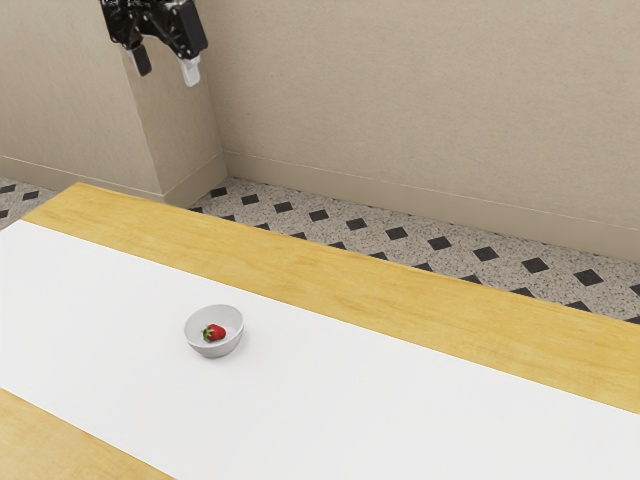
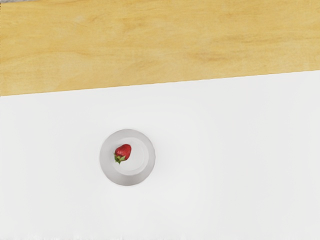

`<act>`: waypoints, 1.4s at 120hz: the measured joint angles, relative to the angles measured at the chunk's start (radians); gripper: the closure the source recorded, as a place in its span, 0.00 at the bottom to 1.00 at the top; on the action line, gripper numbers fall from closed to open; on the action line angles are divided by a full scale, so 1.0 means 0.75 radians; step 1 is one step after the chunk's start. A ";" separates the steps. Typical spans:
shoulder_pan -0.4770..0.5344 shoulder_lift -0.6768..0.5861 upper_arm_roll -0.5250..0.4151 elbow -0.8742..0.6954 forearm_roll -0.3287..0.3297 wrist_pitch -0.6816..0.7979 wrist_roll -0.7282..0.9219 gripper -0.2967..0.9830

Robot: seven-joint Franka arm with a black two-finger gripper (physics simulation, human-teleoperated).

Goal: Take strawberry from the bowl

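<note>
Well below the tool (image 1: 168,77), its fingers wide apart, the red strawberry (image 2: 123,151) inside the pale bowl (image 2: 127,180).

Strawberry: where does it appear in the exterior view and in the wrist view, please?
Exterior view: the strawberry is in the lower half, toward the exterior view's left.
Wrist view: the strawberry lies off-centre inside the bowl.
Shared landmark: the bowl, on the white surface.

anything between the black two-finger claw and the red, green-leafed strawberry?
Nothing visible from above. The open claw hangs high; the strawberry lies in the round grey bowl, whose wall rings it.
</note>
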 joint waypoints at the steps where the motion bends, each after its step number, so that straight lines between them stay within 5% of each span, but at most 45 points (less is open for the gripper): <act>1: 0.001 0.001 0.001 0.000 0.000 0.000 0.000 0.23; 18: 0.016 0.034 0.013 -0.039 0.007 0.008 -0.001 0.23; 33: -0.116 -0.190 0.020 -0.728 0.034 0.318 -0.003 0.23; 42: -0.203 -0.115 0.018 -0.868 0.047 0.466 -0.017 0.23; 56: -0.163 0.082 0.031 -0.888 0.090 0.680 -0.017 0.23; 75: -0.105 0.455 0.063 -0.635 0.133 0.895 0.071 0.23; 94: -0.040 0.644 0.065 -0.491 0.129 1.020 0.173 0.23; 132: 0.142 0.607 0.070 -0.748 0.062 1.219 0.315 0.23; 168: 0.083 0.390 0.093 -1.081 0.034 1.368 0.394 0.32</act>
